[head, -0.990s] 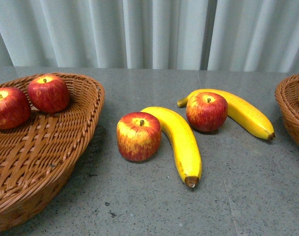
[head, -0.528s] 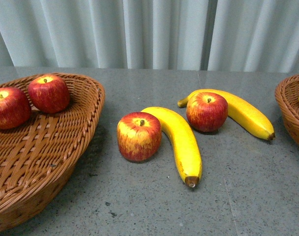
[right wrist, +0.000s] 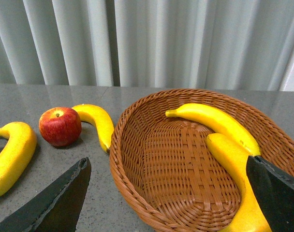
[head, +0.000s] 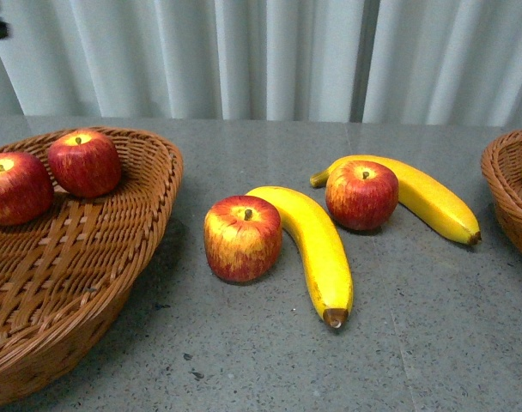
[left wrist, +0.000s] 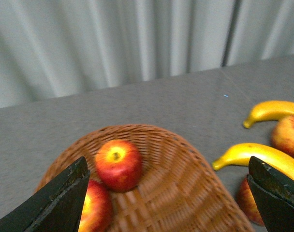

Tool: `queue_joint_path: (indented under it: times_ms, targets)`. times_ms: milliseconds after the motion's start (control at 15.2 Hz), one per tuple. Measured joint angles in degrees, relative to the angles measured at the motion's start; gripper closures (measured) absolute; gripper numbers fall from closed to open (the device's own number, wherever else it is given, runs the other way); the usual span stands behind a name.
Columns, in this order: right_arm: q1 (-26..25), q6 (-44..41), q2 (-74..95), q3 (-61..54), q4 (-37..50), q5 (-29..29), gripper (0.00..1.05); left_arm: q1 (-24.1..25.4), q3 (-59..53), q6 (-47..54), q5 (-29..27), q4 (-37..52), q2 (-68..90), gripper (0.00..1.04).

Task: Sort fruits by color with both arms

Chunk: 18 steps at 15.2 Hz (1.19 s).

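Fruit lies across a grey table (head: 244,360), seen from front and wrist cams. Left gripper (left wrist: 167,166) has its black jaws spread wide w/ nothing between them. It hangs above the left basket (left wrist: 185,193), which holds the first basket apple (left wrist: 118,164) in clear sight and the second basket apple (left wrist: 97,208) partly behind one jaw; the two sit side by side, stems up. Right gripper (right wrist: 167,162) is also spread wide and empty, above the right basket (right wrist: 132,159). In it the far basket banana (right wrist: 214,121) and near basket banana (right wrist: 234,164) lie roughly parallel along one side. Between the baskets, well apart from both grippers, four fruits rest on the table. Left table apple (head: 243,238) stands stem up, touching the near table banana (head: 317,249), whose long axis runs front to back w/ its brown tip toward the robot. Right table apple (head: 361,194) stands stem up in front of the far table banana (head: 424,199), whose long axis runs mostly left to right, stem end left, tip right and slightly nearer the robot.
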Motion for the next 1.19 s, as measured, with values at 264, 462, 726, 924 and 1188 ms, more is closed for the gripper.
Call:
queue_joint_path:
  times_ms: [264, 462, 726, 924, 1188]
  targets:
    - [0.0, 0.0, 0.0, 0.0, 0.0, 0.0, 0.07, -7.8, 10.2, 10.6, 7.5, -12.7, 13.6, 0.07]
    - [0.0, 0.0, 0.0, 0.0, 0.0, 0.0, 0.07, -10.1, 10.6, 17.2, 8.6, -13.7, 18.8, 0.07]
    - [0.0, 0.0, 0.0, 0.0, 0.0, 0.0, 0.07, -12.0, 12.3, 23.7, 9.6, -13.1, 24.5, 0.07]
    - [0.0, 0.0, 0.0, 0.0, 0.0, 0.0, 0.07, -12.5, 13.8, 25.8, 10.1, -12.8, 27.9, 0.07]
    - [0.0, 0.0, 0.0, 0.0, 0.0, 0.0, 0.07, -14.0, 16.0, 27.0, 12.7, -12.8, 31.5, 0.07]
